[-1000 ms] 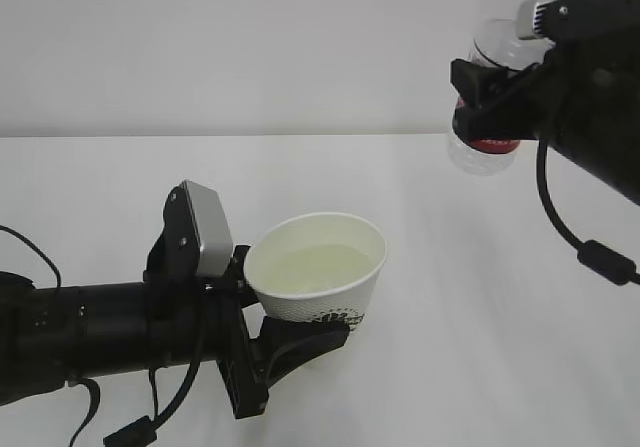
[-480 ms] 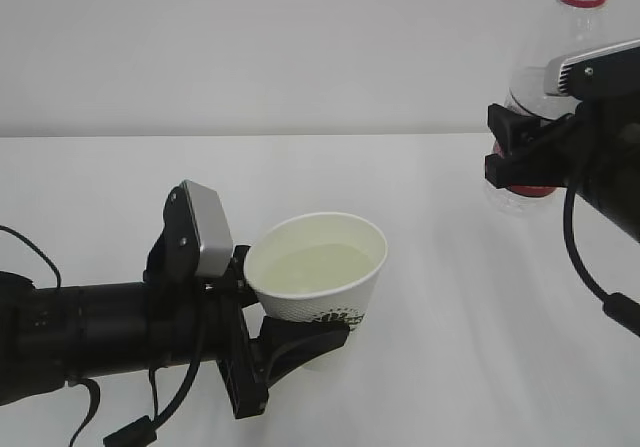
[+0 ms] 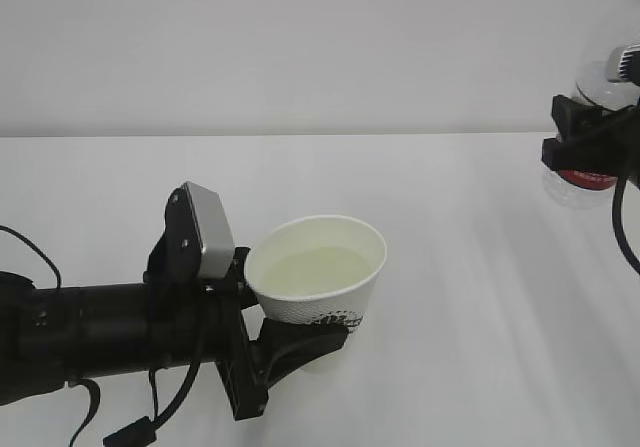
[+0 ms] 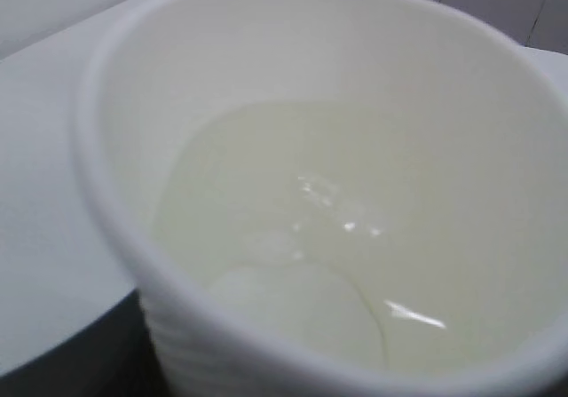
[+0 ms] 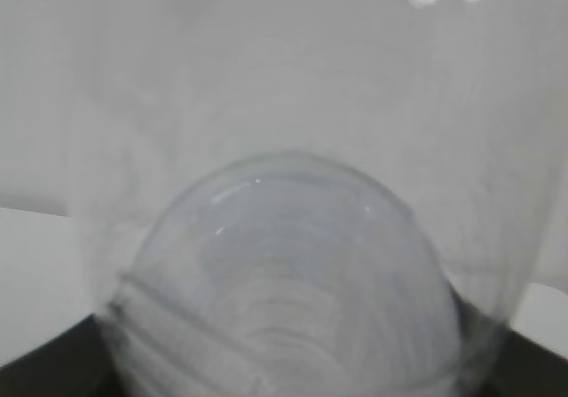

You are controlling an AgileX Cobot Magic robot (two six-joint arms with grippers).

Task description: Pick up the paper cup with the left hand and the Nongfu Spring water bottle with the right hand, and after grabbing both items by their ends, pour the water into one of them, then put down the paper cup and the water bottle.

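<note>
Above the white counter (image 3: 480, 267), pouring judged done: small white paper cup (image 3: 318, 272) of pale water (image 3: 318, 267) clenched in left hand (image 3: 275, 342), clear red-labelled plastic bottle (image 3: 585, 162) gripped upright far right by right hand (image 3: 585, 137), setting-down left.

White table (image 3: 470, 267), plain matte top, runs to a pale wall (image 3: 300, 47) at the back; soft grey shadow on it under the cup, near the front edge; can't tell if cup base touches the top; no other obj seen resting on it.
</note>
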